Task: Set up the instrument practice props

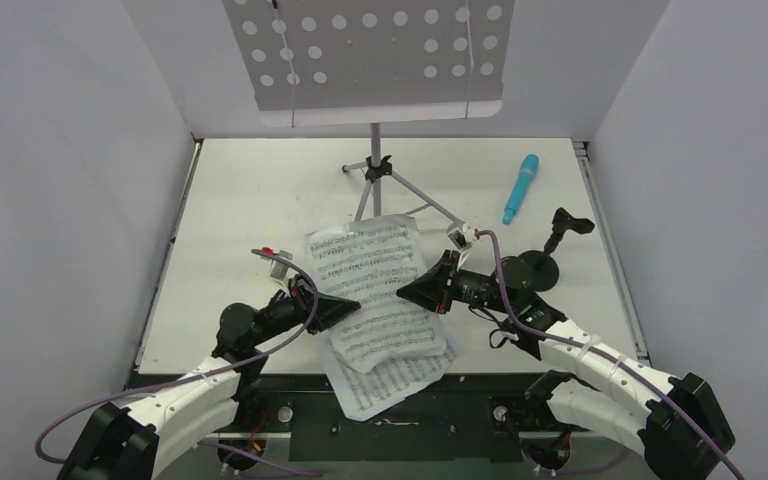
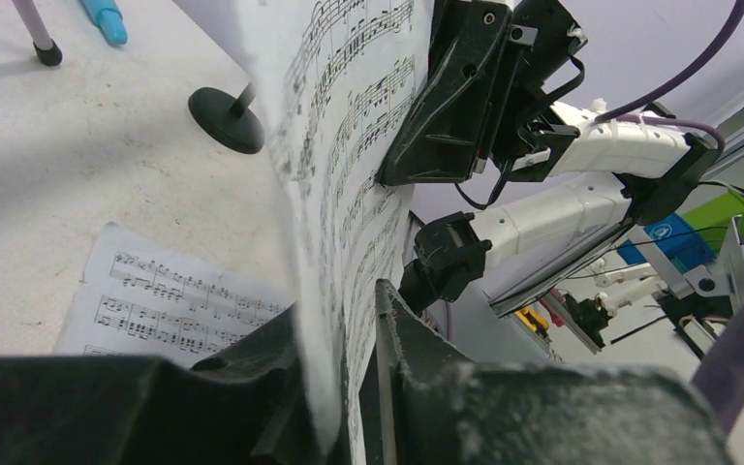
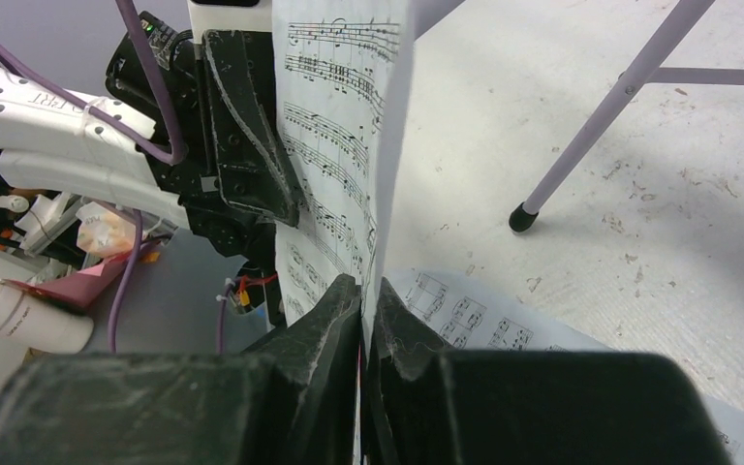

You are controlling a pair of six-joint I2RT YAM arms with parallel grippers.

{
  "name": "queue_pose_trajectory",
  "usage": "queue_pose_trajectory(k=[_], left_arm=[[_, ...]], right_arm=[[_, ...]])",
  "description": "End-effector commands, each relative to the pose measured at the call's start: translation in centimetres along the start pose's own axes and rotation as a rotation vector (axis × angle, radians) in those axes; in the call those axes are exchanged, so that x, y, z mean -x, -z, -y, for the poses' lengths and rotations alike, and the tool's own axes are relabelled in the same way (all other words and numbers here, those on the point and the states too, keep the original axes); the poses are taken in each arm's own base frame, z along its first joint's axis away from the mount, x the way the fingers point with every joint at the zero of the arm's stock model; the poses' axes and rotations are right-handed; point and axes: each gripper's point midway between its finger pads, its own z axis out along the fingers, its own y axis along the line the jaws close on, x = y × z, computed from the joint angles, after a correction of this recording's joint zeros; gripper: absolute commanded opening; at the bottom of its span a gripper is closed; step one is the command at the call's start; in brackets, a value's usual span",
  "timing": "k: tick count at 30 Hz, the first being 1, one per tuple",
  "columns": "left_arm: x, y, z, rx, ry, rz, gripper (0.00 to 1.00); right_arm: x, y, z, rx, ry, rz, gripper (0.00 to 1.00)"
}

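The lilac music stand (image 1: 370, 60) stands at the back, its tripod legs (image 1: 385, 175) on the table. One white sheet-music page (image 1: 372, 265) is held up between my two grippers. My left gripper (image 1: 352, 305) is closing on its left edge; the left wrist view shows the page (image 2: 349, 174) between the fingers (image 2: 402, 329). My right gripper (image 1: 408, 292) is shut on its right edge, and the page (image 3: 334, 145) runs into the closed pads (image 3: 339, 305). The turquoise toy microphone (image 1: 521, 188) lies at the back right. The black mic stand (image 1: 545, 262) stands upright beside my right arm.
More sheet-music pages (image 1: 390, 378) lie under the held one and hang over the table's near edge; they also show in the wrist views (image 2: 165, 305) (image 3: 484, 325). A tripod leg (image 3: 591, 126) ends close to the right gripper. White walls enclose the table.
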Motion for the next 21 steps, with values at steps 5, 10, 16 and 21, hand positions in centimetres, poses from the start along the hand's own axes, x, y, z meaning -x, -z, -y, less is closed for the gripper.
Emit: queue_pose_trajectory(k=[5,10,16,21], left_arm=[[1.1,-0.5,1.5,-0.055,-0.072,0.014,0.01],[1.2,-0.4,1.3,-0.040,-0.081,0.022,0.00],[1.2,-0.2,1.0,-0.017,-0.096,0.036,0.00],[1.3,0.0,0.7,0.005,-0.109,0.035,0.00]], right_arm=[[2.6,-0.4,-1.6,0.049,0.077,0.060,0.05],[2.5,-0.3,-1.0,0.007,0.085,0.053,0.15],[2.9,-0.3,0.3,-0.076,0.089,0.047,0.35],[3.2,-0.2,1.1,-0.130,0.102,0.038,0.55]])
